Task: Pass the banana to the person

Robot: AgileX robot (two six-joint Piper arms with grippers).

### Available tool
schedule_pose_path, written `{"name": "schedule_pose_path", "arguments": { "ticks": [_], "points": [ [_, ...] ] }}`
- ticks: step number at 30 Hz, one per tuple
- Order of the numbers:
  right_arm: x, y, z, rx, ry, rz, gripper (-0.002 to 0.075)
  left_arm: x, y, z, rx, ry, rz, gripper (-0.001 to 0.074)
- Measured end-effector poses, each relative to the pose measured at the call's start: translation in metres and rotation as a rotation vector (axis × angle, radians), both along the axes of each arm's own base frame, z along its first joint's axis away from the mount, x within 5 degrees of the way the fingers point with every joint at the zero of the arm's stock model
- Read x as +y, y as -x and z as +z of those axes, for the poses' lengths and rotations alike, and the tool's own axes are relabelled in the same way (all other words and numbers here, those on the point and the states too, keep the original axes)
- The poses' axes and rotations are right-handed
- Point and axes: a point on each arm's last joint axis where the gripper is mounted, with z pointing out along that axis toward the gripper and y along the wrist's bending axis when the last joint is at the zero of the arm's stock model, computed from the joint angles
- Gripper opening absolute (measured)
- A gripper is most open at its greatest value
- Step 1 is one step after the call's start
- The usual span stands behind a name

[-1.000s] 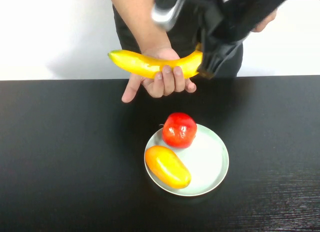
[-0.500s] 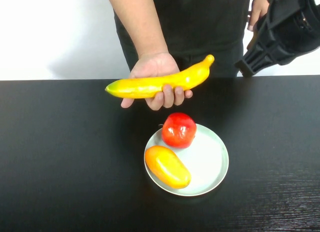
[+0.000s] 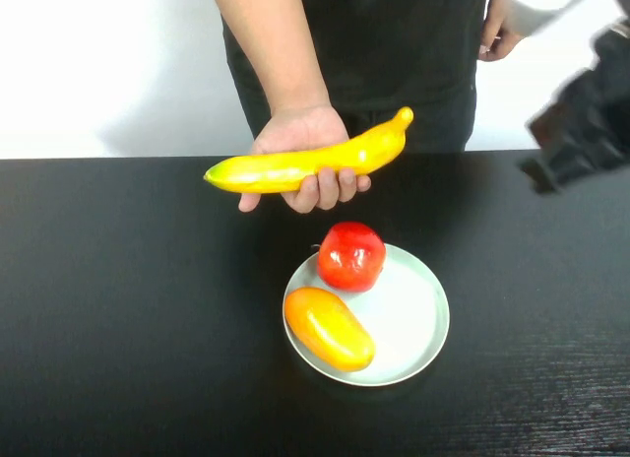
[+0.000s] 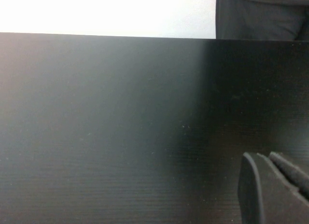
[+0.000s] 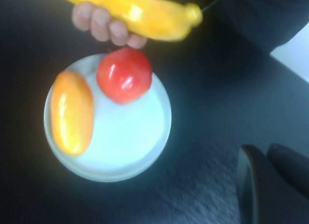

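The banana (image 3: 305, 164) is long, yellow and green-tipped, and lies in the person's hand (image 3: 300, 132) above the table's far edge. It also shows in the right wrist view (image 5: 135, 11). The person (image 3: 394, 53) in a black t-shirt stands behind the table. My right gripper (image 3: 551, 166) is blurred in the air at the far right, well clear of the banana, empty, its fingers together in the right wrist view (image 5: 263, 149). My left gripper (image 4: 263, 156) shows only in the left wrist view, shut and empty over bare table.
A pale green plate (image 3: 418, 319) stands at the table's middle, holding a red apple (image 3: 350, 255) and an orange-yellow oval fruit (image 3: 329, 327). The black table (image 3: 118, 309) stretches to the left and front.
My right gripper let go of the banana and swung away to the right and lower. The person's hand now holds the banana alone, slightly lower and leftward.
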Motion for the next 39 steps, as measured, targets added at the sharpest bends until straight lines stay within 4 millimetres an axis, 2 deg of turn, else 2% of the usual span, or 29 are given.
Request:
{"name": "schedule_pose_path", "arguments": {
  "ticks": [2, 5, 9, 11, 16, 19, 24, 31, 39],
  "points": [
    [-0.018, 0.009, -0.016, -0.051, -0.072, -0.011, -0.0008, 0.000, 0.000, 0.000, 0.000, 0.000, 0.000, -0.0004],
    [-0.047, 0.025, -0.054, -0.137, -0.183, -0.070, -0.0008, 0.000, 0.000, 0.000, 0.000, 0.000, 0.000, -0.0004],
    [-0.084, 0.055, -0.122, -0.251, -0.278, -0.195, -0.0008, 0.000, 0.000, 0.000, 0.000, 0.000, 0.000, -0.0004],
    [-0.100, 0.074, -0.145, -0.347, -0.314, -0.257, -0.0008, 0.000, 0.000, 0.000, 0.000, 0.000, 0.000, -0.0004],
    [-0.123, 0.118, -0.196, -0.492, -0.340, -0.369, -0.0008, 0.000, 0.000, 0.000, 0.000, 0.000, 0.000, -0.0004],
    [-0.127, 0.134, -0.219, -0.555, -0.345, -0.401, -0.0008, 0.000, 0.000, 0.000, 0.000, 0.000, 0.000, -0.0004],
    [-0.129, 0.151, -0.232, -0.613, -0.361, -0.402, -0.0009, 0.000, 0.000, 0.000, 0.000, 0.000, 0.000, -0.0004],
    [-0.129, 0.157, -0.251, -0.428, -0.310, -0.429, -0.0009, 0.000, 0.000, 0.000, -0.002, 0.000, 0.000, -0.0004],
    [-0.129, 0.158, -0.252, -0.423, -0.314, -0.432, -0.0009, 0.000, 0.000, 0.000, -0.002, 0.000, 0.001, -0.0004]
  ]
}}
